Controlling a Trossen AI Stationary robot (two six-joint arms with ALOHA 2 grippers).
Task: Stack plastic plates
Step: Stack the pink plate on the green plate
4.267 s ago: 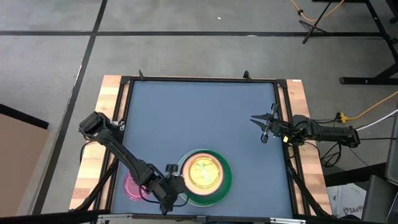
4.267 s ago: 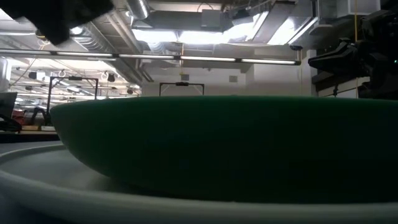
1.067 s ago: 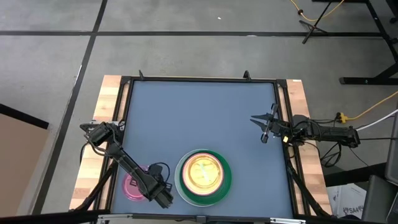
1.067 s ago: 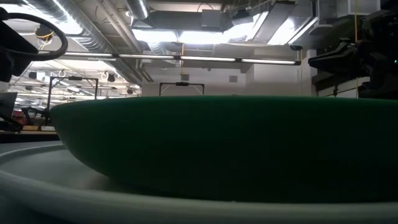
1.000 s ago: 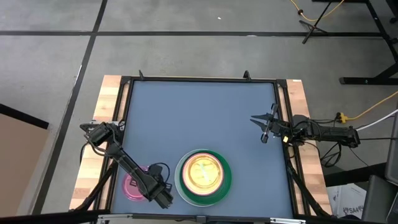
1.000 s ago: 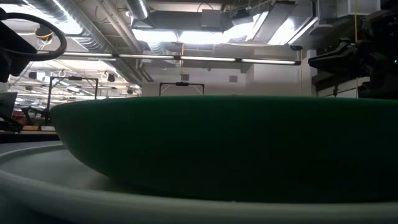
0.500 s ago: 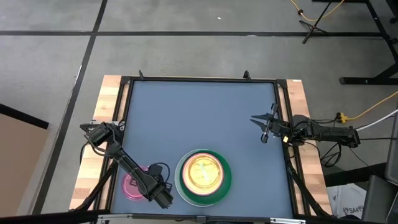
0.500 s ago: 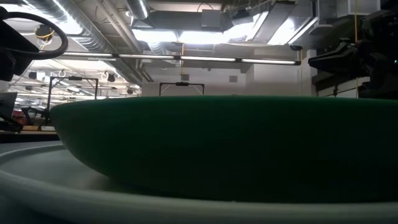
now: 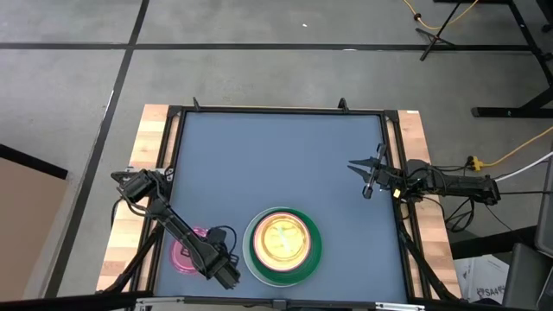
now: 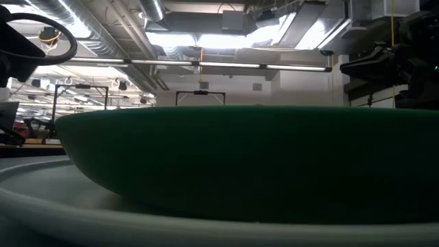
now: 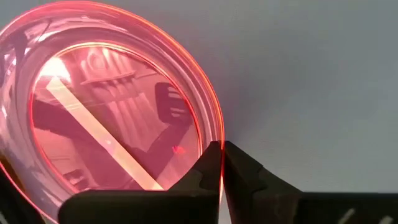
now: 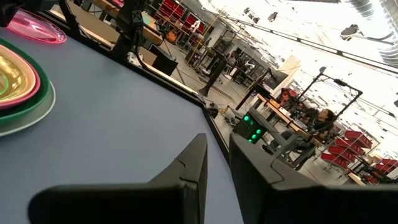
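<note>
Left gripper (image 11: 222, 163) low at the near left part of the table (image 9: 276, 164), fingers pressed together on the rim of the magenta plate (image 11: 106, 118), one finger inside the rim and one outside, as the left wrist view shows. In the high view, the same gripper (image 9: 226, 272) just beside the stack of plates (image 9: 282, 245), the magenta plate (image 9: 186, 255) partly covered by the arm. Plate flat on the blue surface, translucent, glossy, with bright reflections of ceiling lights across it.

Stack near the front edge, a little right of the magenta plate and apart from it. From outside to inside: white plate (image 9: 256, 272) at the bottom, dark green plate (image 9: 314, 246), then a pink ring, then a yellowish shiny centre. Cannot separate the small inner plates one from another in the high view. In the low view the dark green plate (image 10: 247, 158) and the white plate (image 10: 55, 206) under it, very close to the lens and filling the lower half of the picture, the rest of the table hidden behind them.

Right gripper (image 9: 365, 177) waiting at the right edge of the table, well apart from the stack, holding nothing, fingers with a narrow gap between them in the right wrist view (image 12: 216, 163). Stack cut off at the edge of that picture.
</note>
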